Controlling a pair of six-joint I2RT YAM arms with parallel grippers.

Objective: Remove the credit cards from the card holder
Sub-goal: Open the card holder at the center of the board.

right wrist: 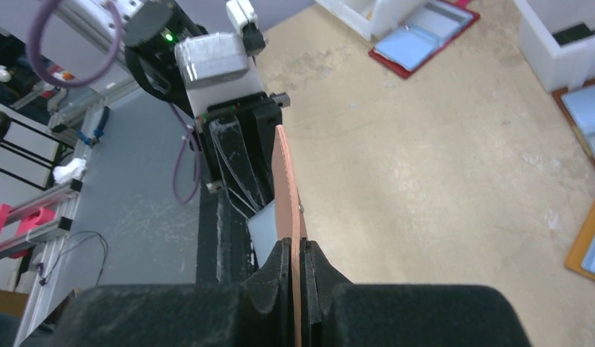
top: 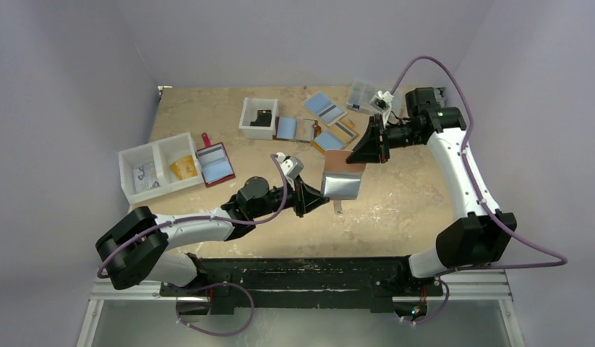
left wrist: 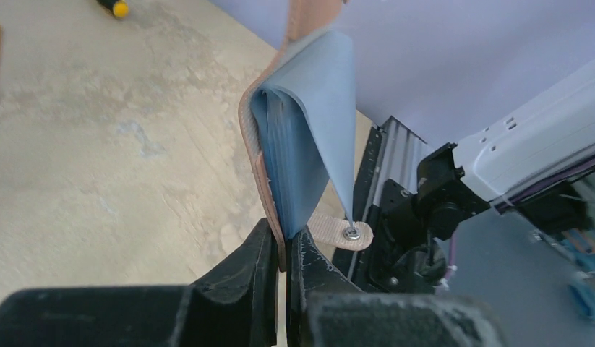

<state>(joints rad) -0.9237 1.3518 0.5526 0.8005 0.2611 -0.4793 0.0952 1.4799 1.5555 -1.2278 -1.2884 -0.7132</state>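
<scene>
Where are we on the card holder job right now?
Done: the card holder is off the table and hangs open between the arms. In hand: the left gripper is shut on its lower edge, and the right gripper is shut on the tan flap. Left: no cards show outside its pockets, so pulling them out looks not yet begun.

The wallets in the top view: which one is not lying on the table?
The tan-brown card holder: the jaws of the left gripper and right gripper hold it up. The dark red wallet and orange wallets lie flat.
</scene>
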